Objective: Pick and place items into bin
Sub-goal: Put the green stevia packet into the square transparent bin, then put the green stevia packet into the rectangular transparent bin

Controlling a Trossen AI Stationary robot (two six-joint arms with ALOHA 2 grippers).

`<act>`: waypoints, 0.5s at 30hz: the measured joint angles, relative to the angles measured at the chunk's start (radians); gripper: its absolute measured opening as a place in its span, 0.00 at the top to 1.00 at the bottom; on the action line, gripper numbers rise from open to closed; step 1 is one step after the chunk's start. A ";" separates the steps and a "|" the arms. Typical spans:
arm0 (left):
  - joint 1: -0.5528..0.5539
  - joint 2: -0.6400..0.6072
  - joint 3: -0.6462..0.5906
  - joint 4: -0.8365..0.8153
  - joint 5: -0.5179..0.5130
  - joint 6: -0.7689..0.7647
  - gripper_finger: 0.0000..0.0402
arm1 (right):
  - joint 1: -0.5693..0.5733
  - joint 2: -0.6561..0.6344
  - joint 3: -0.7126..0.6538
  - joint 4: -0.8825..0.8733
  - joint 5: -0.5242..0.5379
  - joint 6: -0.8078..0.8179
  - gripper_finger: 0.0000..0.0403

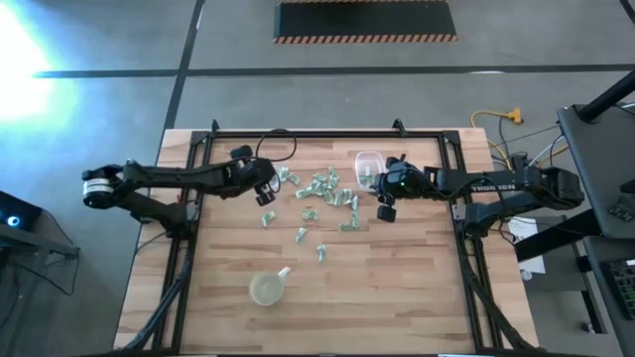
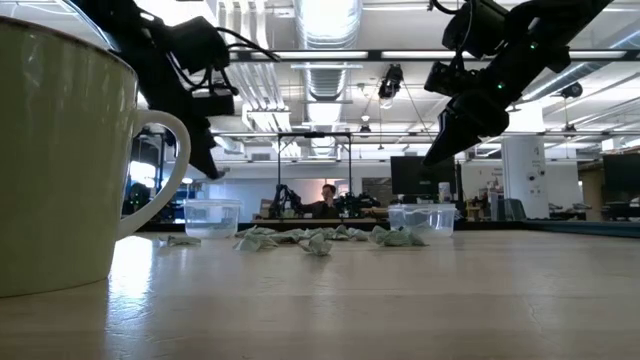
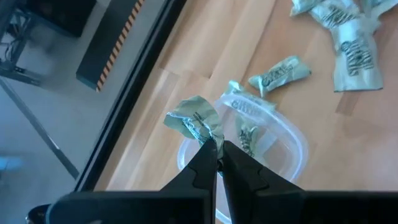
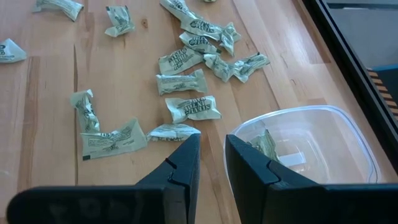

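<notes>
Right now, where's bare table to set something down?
Bare wood: near half around the yellowish cup, and both side strips under the arms. Crowded: the far-centre wrapped pieces between the left clear container and right clear container.

Both arms are dark, chunky jointed tubes with black cables looping off them. The left arm [image 1: 169, 178] has a silvery ring near its base. The right arm [image 1: 496, 184] has pale lettering along one link and a green light near the wrist.

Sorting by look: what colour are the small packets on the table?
Pale green with dark print, clearest in the right wrist view: packets.
</notes>
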 joint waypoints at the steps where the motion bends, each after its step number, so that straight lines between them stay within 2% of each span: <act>1: 0.001 0.005 0.000 0.000 0.001 0.000 1.00 | 0.000 0.000 0.000 0.000 0.000 0.000 0.83; 6: 0.000 0.027 0.000 0.000 0.012 0.001 0.93 | 0.000 0.000 0.000 0.000 0.000 0.001 0.83; 12: 0.000 0.032 0.000 0.000 0.017 0.001 0.77 | 0.000 0.000 0.000 0.001 0.000 0.001 0.83; 15: -0.003 0.016 0.007 -0.001 0.020 -0.004 0.71 | 0.000 0.000 0.000 0.002 -0.055 0.001 0.83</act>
